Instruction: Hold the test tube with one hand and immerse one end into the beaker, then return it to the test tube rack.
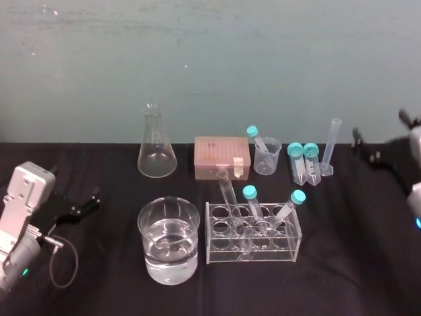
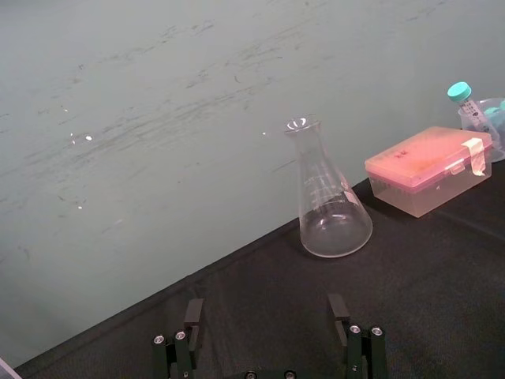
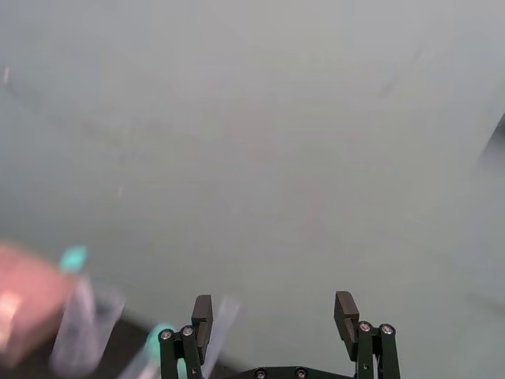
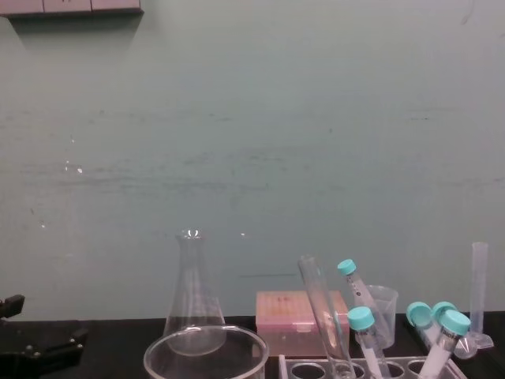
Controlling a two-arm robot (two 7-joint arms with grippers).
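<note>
the test tube (image 1: 227, 189) stands in a hole toward the left end of the test tube rack (image 1: 289, 249), tilted so its open lip leans left, well above the rack top. two teal-capped tubes (image 1: 250, 193) lean in the same rack. the beaker (image 1: 148, 230), part full of clear liquid, sits just left of the rack. the left gripper (image 2: 266, 305) is at the table's left side over the black cloth, fingers spread wide with nothing between them, facing the conical flask (image 2: 331, 205). the right gripper (image 3: 274, 305) is raised at the far right, facing the wall, equally wide open and empty
</note>
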